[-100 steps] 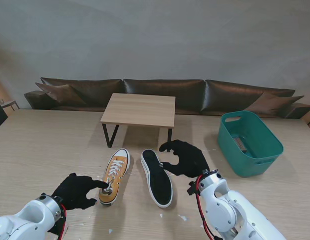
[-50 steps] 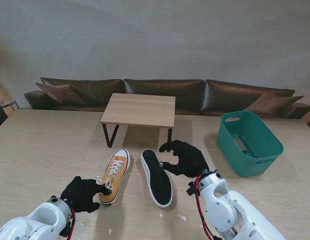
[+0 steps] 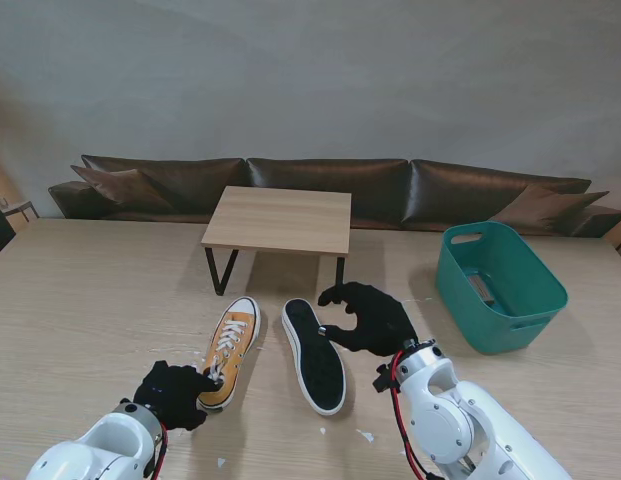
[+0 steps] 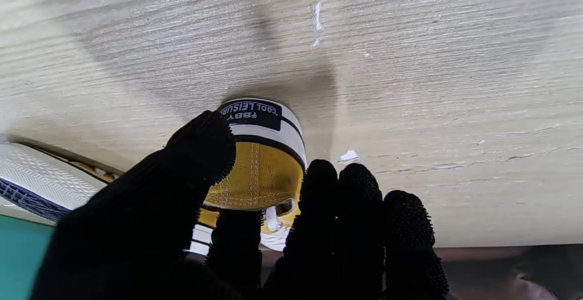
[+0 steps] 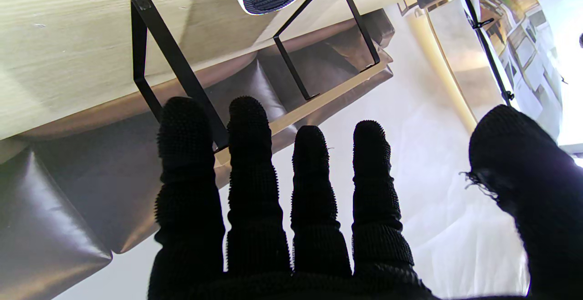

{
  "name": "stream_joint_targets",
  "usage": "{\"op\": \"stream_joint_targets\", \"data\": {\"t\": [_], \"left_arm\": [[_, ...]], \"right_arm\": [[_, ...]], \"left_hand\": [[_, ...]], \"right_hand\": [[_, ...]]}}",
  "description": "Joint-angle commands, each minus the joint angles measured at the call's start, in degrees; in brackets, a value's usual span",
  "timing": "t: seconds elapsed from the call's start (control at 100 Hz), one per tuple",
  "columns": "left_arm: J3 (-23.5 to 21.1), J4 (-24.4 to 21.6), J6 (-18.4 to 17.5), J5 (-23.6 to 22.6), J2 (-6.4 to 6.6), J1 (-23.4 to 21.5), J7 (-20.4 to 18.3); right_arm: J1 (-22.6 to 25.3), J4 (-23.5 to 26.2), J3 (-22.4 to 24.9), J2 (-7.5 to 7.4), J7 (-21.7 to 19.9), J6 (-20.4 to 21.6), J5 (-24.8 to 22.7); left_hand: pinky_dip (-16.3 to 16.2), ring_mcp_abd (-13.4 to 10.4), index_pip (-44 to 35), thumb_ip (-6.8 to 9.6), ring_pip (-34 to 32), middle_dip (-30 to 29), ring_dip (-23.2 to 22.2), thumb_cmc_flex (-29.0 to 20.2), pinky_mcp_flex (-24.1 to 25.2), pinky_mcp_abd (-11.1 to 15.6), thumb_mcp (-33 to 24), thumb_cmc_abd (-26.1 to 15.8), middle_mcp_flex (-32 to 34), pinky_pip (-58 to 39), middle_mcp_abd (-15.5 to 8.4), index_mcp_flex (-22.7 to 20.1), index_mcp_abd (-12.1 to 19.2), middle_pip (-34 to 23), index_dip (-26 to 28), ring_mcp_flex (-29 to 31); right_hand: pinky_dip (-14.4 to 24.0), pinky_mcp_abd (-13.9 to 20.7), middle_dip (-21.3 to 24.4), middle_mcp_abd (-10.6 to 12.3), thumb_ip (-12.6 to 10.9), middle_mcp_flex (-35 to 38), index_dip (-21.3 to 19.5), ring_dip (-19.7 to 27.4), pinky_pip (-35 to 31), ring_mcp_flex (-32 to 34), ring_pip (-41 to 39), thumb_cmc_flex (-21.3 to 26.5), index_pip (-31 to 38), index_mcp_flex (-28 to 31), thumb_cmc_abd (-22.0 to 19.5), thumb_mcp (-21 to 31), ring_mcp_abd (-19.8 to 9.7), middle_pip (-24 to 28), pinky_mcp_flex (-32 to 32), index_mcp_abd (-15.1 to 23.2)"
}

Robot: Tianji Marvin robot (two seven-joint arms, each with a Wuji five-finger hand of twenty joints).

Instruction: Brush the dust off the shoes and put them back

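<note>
Fingers (image 4: 337, 209) of the left hand (image 3: 175, 393) are closing around the upright yellow shoe (image 3: 229, 351) at its heel, likely to steady it for brushing. Just right, the other shoe (image 3: 314, 354) lies sole-up beside the right hand (image 3: 368, 317), spread and empty.

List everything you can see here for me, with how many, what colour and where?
Upright shoe: one, yellow with white laces, on the table's left.
Tipped shoe: one, dark sole with white edge facing up, just right of it.
Small table: one, light wood on black legs, farther from me.
Basket: one, teal, far right.
Sofa: one, dark brown, behind the table.
Table: one, pale wood.
Left hand: black glove, at the yellow shoe's heel.
Right hand: black glove, open beside the tipped shoe.
</note>
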State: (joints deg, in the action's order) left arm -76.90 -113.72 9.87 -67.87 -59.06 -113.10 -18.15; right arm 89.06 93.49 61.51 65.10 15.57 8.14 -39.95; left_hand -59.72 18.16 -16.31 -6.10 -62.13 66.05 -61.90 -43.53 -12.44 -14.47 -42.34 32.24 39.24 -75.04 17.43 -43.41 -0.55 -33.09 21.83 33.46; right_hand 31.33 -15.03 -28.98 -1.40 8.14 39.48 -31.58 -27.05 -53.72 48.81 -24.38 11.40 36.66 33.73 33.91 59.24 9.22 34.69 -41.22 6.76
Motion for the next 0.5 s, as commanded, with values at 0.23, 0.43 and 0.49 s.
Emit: {"op": "stream_joint_targets", "data": {"t": [0.23, 0.43, 0.49], "left_arm": [[3.8, 4.2, 3.7, -0.8, -0.47, 1.3, 3.1], [6.7, 7.1, 6.5, -0.1, -0.48, 3.0, 5.0], [7.4, 7.7, 7.1, -0.5, -0.47, 3.4, 5.4]], "right_arm": [[0.4, 0.3, -0.3, 0.25, -1.3, -0.2, 0.7], [0.4, 0.3, -0.3, 0.25, -1.7, -0.3, 1.1], [0.4, 0.3, -0.3, 0.25, -1.7, -0.3, 1.2]], "left_hand": [[0.2, -1.6, -26.0, -2.78, -5.1, 2.8, 1.5, -9.3, -4.7, -1.5, 7.1, 5.2, 3.7, -5.6, -1.1, -4.2, -1.0, -5.1, 20.3, 5.6], [0.1, -1.9, -44.0, -3.50, -6.7, 3.5, 1.9, -7.7, -6.0, -1.3, 5.1, 7.1, 4.5, -6.7, -1.5, -2.9, -3.3, -6.7, 26.6, 6.6], [0.2, -2.5, -50.7, -4.21, -7.8, 3.9, 2.2, -6.1, -7.4, -1.2, 2.5, 8.6, 5.5, -7.6, -2.2, -2.9, -5.0, -8.1, 29.1, 7.9]], "right_hand": [[1.4, -1.3, -0.5, -1.0, -1.5, 0.3, -0.9, -0.6, 1.3, 1.0, -0.2, 0.6, -0.9, -0.3, -1.8, -0.9, 0.5, -0.5, 22.0, -1.9], [1.4, -1.4, -0.5, -1.3, -1.6, 0.3, -0.8, -0.6, 1.3, 1.0, -0.2, 0.5, -0.7, -0.9, -2.0, -0.9, 0.4, -0.4, 22.0, -3.4], [1.4, -1.4, -0.5, -1.5, -1.6, 0.2, -0.7, -0.6, 1.2, 1.1, -0.3, 0.6, -0.7, -1.2, -2.1, -0.8, 0.4, -0.4, 21.9, -4.0]]}}
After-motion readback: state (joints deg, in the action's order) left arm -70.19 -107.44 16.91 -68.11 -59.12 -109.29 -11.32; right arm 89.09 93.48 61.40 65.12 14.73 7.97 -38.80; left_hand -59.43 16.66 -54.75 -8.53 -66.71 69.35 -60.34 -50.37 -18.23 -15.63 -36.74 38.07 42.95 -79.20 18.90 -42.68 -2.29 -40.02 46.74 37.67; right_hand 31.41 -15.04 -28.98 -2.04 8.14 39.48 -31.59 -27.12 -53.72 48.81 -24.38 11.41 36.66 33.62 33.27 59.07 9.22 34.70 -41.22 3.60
